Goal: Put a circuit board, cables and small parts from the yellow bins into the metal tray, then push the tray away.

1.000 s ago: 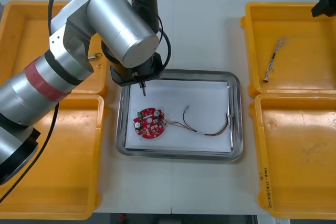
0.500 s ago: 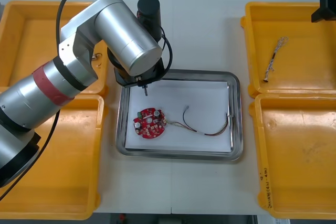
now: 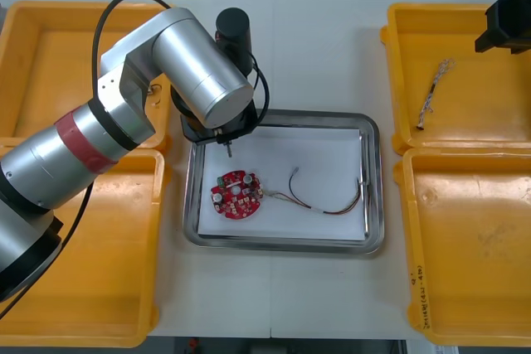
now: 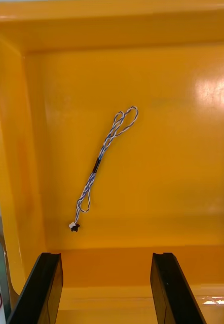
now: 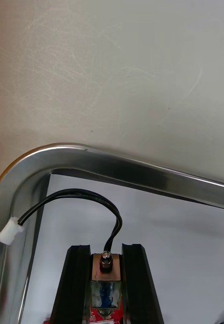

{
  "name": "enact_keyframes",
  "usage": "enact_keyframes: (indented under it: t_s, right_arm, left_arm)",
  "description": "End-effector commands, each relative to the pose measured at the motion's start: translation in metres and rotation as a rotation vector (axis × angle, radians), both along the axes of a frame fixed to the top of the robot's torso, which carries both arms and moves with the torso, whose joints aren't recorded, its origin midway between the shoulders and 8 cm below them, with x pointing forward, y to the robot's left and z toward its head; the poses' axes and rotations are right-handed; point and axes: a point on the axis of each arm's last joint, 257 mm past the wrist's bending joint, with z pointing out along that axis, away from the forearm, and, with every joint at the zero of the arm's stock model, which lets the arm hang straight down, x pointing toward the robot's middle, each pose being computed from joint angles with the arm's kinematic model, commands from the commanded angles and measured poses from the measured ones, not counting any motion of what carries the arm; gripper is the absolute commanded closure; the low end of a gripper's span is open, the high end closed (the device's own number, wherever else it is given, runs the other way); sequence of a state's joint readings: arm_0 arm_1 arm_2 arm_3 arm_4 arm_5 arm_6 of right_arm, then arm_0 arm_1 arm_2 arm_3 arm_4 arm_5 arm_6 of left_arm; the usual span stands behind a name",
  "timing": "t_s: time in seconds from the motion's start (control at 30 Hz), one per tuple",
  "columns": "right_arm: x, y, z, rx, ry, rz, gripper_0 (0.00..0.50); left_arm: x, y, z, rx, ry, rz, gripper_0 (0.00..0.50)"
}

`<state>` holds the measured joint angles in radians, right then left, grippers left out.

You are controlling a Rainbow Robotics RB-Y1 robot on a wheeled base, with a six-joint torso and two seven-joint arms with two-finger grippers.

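Hanging over the far left corner of the metal tray [image 3: 373,196], the left tool [image 5: 107,250] is clamped on a small metal part with black wires [image 5: 91,195]. A red circuit board [image 3: 239,194] and a red and yellow cable [image 3: 328,205] are seen inside the tray. Right of the tray, the right tool [image 4: 106,258] is held with its fingers apart above a blue and white cable [image 4: 104,162] in a yellow bin [image 4: 193,177].

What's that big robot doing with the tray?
The left gripper holds a small metal part with black wires in its jaws over the far-left corner of the metal tray, which already has a red circuit board and a red and yellow cable. The right gripper, jaws open, hovers over a twisted blue and white cable in a yellow bin.
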<state>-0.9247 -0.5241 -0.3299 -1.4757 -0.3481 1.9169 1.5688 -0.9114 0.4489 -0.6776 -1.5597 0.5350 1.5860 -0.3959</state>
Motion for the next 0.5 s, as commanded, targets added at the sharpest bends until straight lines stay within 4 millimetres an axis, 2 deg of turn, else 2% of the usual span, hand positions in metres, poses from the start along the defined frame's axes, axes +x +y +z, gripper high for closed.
enact_keyframes:
  t_s: [0.03,0.1,0.13,0.17,0.2,0.27,0.3,0.5]
  right_arm:
    - [0.013,0.015,0.031,0.027,-0.029,-0.028,0.0]
    - [0.016,0.017,0.034,0.036,-0.021,-0.036,0.0]
    - [0.017,0.018,0.035,0.037,-0.021,-0.037,0.0]
    - [0.018,0.019,0.036,0.04,-0.017,-0.039,0.0]
    - [0.018,0.019,0.037,0.04,-0.016,-0.04,0.0]
    - [0.019,0.02,0.036,0.041,-0.007,-0.047,0.0]
    - [0.019,0.02,0.034,0.041,0.003,-0.053,0.0]
    - [0.021,0.024,0.023,0.08,0.073,-0.11,0.0]
  left_arm:
    - [-0.003,-0.011,-0.008,-0.021,0.002,0.002,0.495]
    - [-0.002,-0.012,-0.01,-0.026,0.003,0.002,0.476]
    - [-0.001,-0.011,-0.01,-0.029,0.002,0.006,0.429]
    - [0.0,-0.012,-0.01,-0.033,0.0,0.007,0.324]
    - [0.0,-0.012,-0.01,-0.032,-0.001,0.005,0.245]
    - [0.001,-0.012,-0.01,-0.033,-0.002,0.007,0.03]
    - [0.0,-0.012,-0.01,-0.032,-0.002,0.006,0.0]
    - [0.001,-0.012,-0.009,-0.035,-0.004,0.009,0.0]
